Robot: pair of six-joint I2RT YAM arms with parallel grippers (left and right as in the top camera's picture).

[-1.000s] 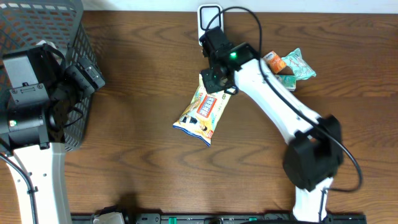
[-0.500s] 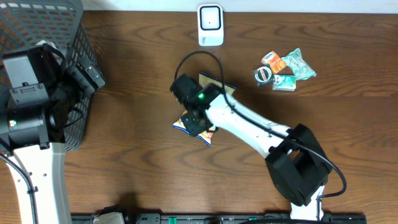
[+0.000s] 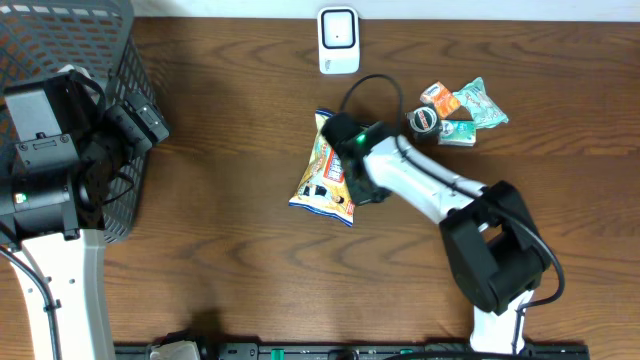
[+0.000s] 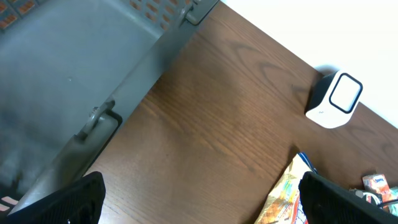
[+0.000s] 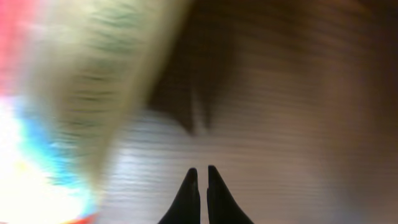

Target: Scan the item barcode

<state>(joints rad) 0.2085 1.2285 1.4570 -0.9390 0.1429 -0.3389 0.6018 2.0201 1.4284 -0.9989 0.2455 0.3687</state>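
Note:
The item is a yellow snack bag (image 3: 322,170) lying flat on the wooden table, below the white barcode scanner (image 3: 338,40). My right gripper (image 3: 360,188) is moving fast, low beside the bag's right edge. Its fingers (image 5: 191,186) are shut with nothing between them, and the bag (image 5: 74,93) is a blur to their left. My left gripper (image 3: 140,120) hovers beside the basket, wide open and empty. The left wrist view shows the bag's top corner (image 4: 287,198) near the right finger (image 4: 354,199), with the scanner (image 4: 336,99) beyond it.
A grey mesh basket (image 3: 60,40) fills the far left corner, and its wall (image 4: 74,68) shows in the left wrist view. Small packets (image 3: 468,108) and a tape roll (image 3: 422,120) lie at the back right.
My right arm swept left over the bag, then swung back to its right side. The bag has turned more upright and shifted slightly. The left arm has not moved.

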